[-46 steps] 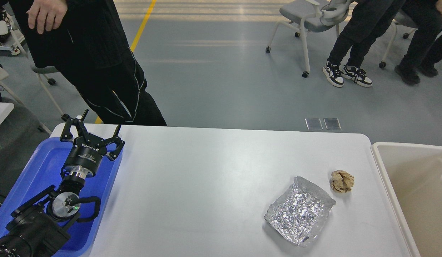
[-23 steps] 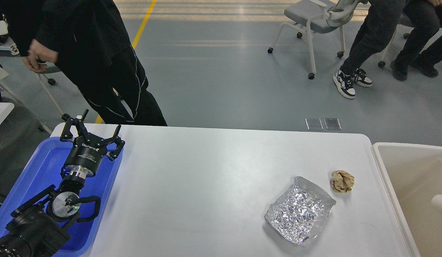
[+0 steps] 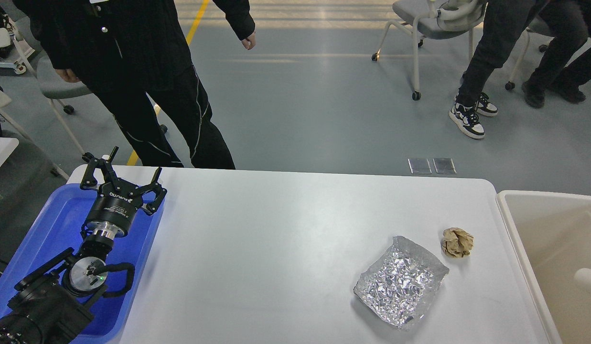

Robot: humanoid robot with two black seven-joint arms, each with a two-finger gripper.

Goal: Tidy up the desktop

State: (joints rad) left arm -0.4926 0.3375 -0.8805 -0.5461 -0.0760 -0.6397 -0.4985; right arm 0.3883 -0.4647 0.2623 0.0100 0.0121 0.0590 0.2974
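Note:
The white desktop (image 3: 276, 239) fills the middle of the head view. A crumpled silver plastic wrapper (image 3: 400, 282) lies on it at the front right. A crumpled brown paper ball (image 3: 457, 242) lies just beyond the wrapper, apart from it. My left gripper (image 3: 125, 167) is open and empty, held above the far end of the blue tray (image 3: 47, 229) at the left, far from both items. My right gripper is out of view.
A beige bin (image 3: 539, 229) stands against the desktop's right edge, with a white rounded thing (image 3: 589, 277) over it at the frame's edge. A person in black (image 3: 147, 71) stands at the far left edge. Chairs and seated people are behind.
My left arm has not moved. The standing person has shifted and turned. The white thing over the bin has moved lower. The seated people's legs and chair have shifted.

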